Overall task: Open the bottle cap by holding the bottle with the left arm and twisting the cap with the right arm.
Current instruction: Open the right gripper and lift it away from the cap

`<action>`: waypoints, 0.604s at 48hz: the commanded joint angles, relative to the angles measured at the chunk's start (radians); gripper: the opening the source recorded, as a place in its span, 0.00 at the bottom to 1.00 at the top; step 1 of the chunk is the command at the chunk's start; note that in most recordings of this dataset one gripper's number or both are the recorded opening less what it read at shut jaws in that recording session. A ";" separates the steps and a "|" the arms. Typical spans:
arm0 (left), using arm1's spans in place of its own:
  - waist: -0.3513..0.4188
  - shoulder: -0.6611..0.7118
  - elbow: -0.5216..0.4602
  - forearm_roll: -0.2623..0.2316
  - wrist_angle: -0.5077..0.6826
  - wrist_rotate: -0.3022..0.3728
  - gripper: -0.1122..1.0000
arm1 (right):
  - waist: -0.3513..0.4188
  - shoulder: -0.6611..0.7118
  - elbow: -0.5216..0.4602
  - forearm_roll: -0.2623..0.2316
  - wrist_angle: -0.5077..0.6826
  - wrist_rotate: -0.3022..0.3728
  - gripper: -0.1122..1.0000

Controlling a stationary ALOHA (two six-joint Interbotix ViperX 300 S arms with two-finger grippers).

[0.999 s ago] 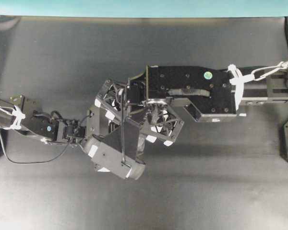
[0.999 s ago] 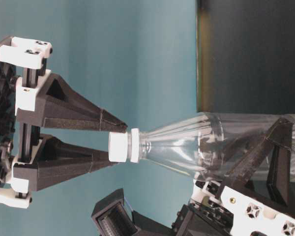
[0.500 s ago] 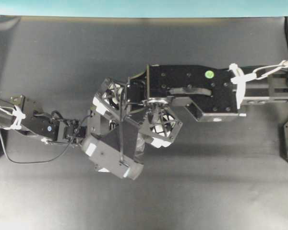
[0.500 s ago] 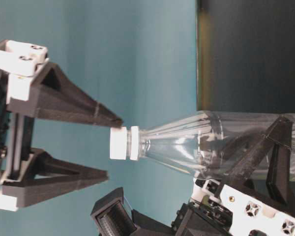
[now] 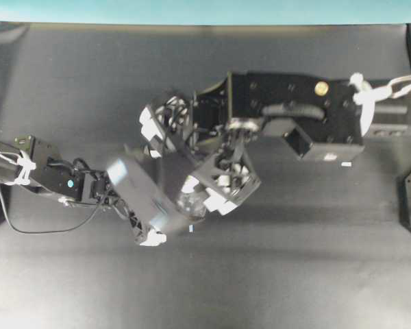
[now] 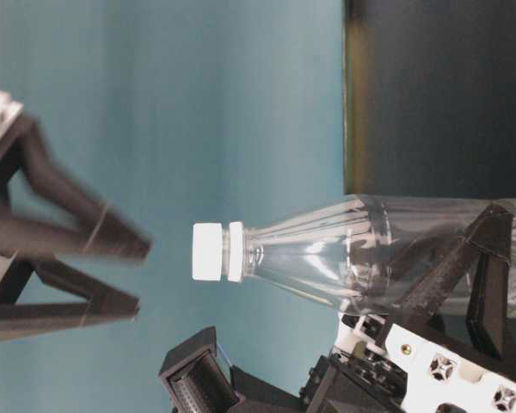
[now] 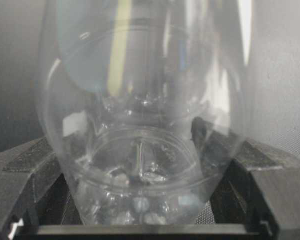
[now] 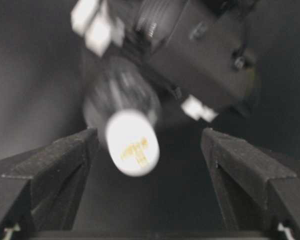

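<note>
- Two arms share the job: the left gripper (image 6: 464, 292) grasps the clear body of the bottle (image 6: 370, 254), low down, which leaves the neck free.
- Upright, the bottle is steadied so that twisting should not spin it.
- On its neck sits the bottle cap (image 6: 207, 251), touched by nothing.
- Released and spread wide, the right gripper (image 8: 147, 150) stands apart from the cap, probably to take a fresh grip.

Bottle (image 6: 370, 249) clear glossy plastic; cap (image 6: 208, 251) matt white.
</note>
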 commanded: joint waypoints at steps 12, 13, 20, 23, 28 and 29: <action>-0.018 0.006 0.011 0.003 0.028 -0.009 0.81 | -0.041 -0.071 0.014 0.112 -0.038 0.241 0.81; -0.018 0.006 0.012 0.003 0.028 -0.009 0.81 | -0.041 -0.075 0.015 0.115 -0.044 0.249 0.81; -0.018 0.003 0.021 0.003 0.028 -0.009 0.81 | -0.046 -0.106 0.035 0.135 -0.110 0.330 0.81; -0.018 0.003 0.025 0.003 0.029 -0.009 0.81 | -0.049 -0.118 0.054 0.137 -0.141 0.368 0.81; -0.020 0.000 0.031 0.003 0.031 -0.009 0.81 | -0.049 -0.138 0.100 0.137 -0.190 0.431 0.81; -0.018 0.000 0.032 0.003 0.034 -0.009 0.81 | -0.049 -0.143 0.109 0.137 -0.198 0.442 0.81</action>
